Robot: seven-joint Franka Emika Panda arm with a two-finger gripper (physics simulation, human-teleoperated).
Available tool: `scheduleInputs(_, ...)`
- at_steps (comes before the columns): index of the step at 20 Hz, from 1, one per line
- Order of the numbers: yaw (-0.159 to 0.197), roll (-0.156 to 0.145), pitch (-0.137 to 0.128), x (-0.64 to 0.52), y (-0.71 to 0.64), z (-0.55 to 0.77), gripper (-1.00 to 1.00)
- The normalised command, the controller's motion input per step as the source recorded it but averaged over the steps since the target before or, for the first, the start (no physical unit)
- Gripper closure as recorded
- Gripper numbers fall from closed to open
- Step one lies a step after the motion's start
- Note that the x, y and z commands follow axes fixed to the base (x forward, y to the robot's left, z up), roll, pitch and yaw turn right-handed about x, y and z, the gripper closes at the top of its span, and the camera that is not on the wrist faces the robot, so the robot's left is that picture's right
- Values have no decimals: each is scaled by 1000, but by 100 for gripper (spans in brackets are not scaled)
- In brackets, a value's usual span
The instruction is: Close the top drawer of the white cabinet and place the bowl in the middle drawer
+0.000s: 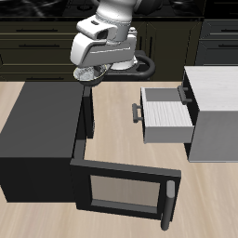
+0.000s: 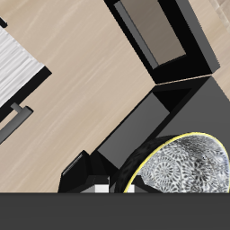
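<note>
One drawer [image 1: 165, 114] of the white cabinet [image 1: 216, 112] stands pulled out toward the black box; it shows a pale striped inside and a dark bar handle [image 1: 137, 112] at its front. Which level it sits at cannot be told from these views, but the handle of another, closed drawer shows behind it. The cabinet stands on the wooden table [image 1: 121, 125], well apart from the big black box [image 1: 42, 135], whose hinged door [image 1: 121, 191] hangs wide open toward the table's front edge, with a long dark handle [image 1: 168, 206] at its free end. The gripper [image 1: 90, 75] hangs above the far corner of the black box, near the table's back, and the bowl [image 1: 89, 74] shows as a small silvery disc right under it. In the wrist view the bowl [image 2: 180, 168] fills the space close to the camera, its patterned inside glinting and its rim catching a yellowish line, with the black box's open mouth [image 2: 148, 31] beyond it and the drawer [image 2: 16, 67] off to one side. The bowl appears clamped in the gripper, off the table, though the fingers themselves are hard to make out.
</note>
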Motion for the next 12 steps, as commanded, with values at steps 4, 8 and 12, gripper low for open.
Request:
scheduleInputs(4,134,-16,1,60,154,83,100)
scheduleInputs(8,125,-37,6,46,111,14,100)
scheduleInputs(12,162,-9,-6,65,149,-101,100)
